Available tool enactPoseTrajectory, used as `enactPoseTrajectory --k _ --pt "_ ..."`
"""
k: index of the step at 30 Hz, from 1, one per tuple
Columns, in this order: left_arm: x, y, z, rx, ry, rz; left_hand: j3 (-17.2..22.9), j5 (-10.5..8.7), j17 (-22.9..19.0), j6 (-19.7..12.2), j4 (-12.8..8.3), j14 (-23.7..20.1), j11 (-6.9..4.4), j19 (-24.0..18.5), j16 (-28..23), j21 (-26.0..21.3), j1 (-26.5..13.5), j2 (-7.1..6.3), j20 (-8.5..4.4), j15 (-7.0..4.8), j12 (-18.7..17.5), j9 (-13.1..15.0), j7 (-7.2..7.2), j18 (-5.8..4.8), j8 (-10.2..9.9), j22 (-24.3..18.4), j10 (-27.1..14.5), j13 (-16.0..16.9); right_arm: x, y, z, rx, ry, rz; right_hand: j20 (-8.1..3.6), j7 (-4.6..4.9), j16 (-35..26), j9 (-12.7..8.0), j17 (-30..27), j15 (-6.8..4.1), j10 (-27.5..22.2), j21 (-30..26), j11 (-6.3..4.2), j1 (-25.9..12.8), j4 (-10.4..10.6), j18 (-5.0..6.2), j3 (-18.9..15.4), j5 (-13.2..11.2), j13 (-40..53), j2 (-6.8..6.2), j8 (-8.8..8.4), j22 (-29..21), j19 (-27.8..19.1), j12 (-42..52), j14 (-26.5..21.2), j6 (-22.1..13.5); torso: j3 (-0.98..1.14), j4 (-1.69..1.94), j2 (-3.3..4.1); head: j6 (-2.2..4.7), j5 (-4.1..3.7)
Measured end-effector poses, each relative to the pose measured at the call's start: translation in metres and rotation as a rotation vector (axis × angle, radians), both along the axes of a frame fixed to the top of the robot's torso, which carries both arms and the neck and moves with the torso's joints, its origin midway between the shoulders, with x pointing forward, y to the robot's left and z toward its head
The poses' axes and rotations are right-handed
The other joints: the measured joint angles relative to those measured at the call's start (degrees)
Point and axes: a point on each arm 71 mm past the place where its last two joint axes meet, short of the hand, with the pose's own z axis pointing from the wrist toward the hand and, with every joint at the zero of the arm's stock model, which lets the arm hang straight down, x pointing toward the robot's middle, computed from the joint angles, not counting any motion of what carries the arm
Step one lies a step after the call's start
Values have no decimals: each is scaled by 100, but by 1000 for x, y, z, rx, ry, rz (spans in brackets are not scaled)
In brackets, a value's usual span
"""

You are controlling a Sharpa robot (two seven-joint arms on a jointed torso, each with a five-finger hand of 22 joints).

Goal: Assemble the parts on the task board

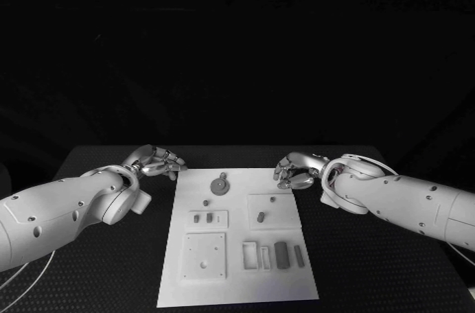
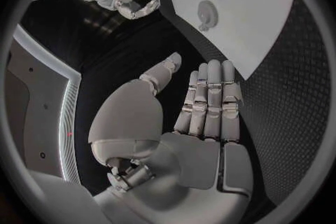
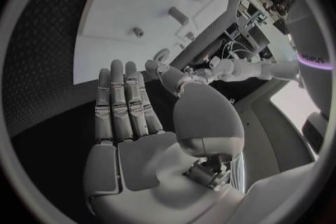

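— What is the surface (image 1: 109,272) like?
— It is black with tiny bumps.
— What lies on it?
— A white task board (image 1: 237,289) lies flat in the middle, with small parts (image 1: 282,254) on the board.

— Any lettering to call on the task board (image 1: 287,285)?

— Nothing legible there. On the grey robot body at the rim of the right wrist view there's a dark printed word (image 3: 313,59), too bent and small to read.
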Motion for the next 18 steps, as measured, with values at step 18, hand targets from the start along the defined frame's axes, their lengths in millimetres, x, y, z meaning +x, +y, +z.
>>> enactPoseTrajectory --k 18 --pt "-4 -9 0 -169 51 4 -200 -34 28 -36 -71 -52 1 -50 -102 -111 -86 15 51 52 0 4 2 0 23 -69 -1 21 -25 29 -29 -266 -117 90 -552 -85 708 -137 760 -460 128 527 -45 -62 113 -1 31 0 -60 -242 -75 235 1494 -283 1297 206 -3 -18 -85 -51 2"
